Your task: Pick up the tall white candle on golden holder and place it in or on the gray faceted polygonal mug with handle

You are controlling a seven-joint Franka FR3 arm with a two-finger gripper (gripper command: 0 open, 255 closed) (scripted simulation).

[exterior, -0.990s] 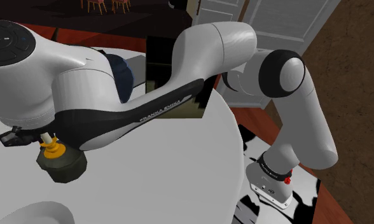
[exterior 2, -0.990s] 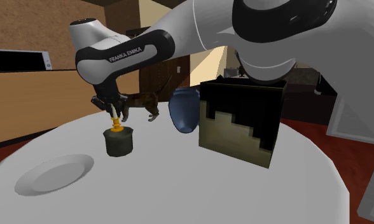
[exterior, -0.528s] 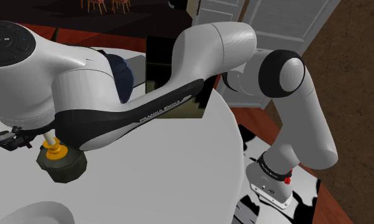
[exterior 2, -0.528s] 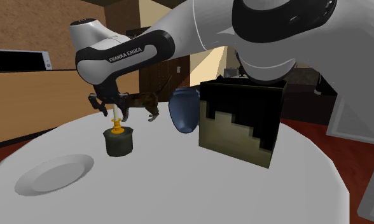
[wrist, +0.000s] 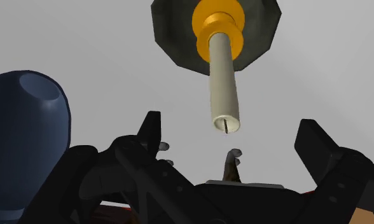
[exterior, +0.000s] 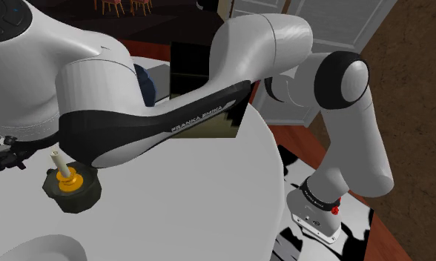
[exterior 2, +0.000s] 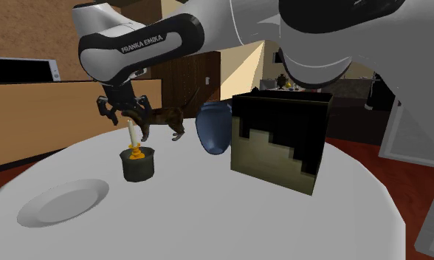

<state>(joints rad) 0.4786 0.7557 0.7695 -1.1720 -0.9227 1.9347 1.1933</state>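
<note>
Standing in the dark faceted mug (exterior 2: pixel 138 167), the pale candle (exterior 2: pixel 131 133) is not grasped by the gripper (exterior 2: pixel 122 116) held open just above it, and could be tipped if its top is brushed sideways.

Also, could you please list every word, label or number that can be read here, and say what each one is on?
"FRANKA EMIKA": white letters on the black cover of the arm, legible in the shoulder and second exterior views.
Small marks on the arm's base: too small to read.
</note>
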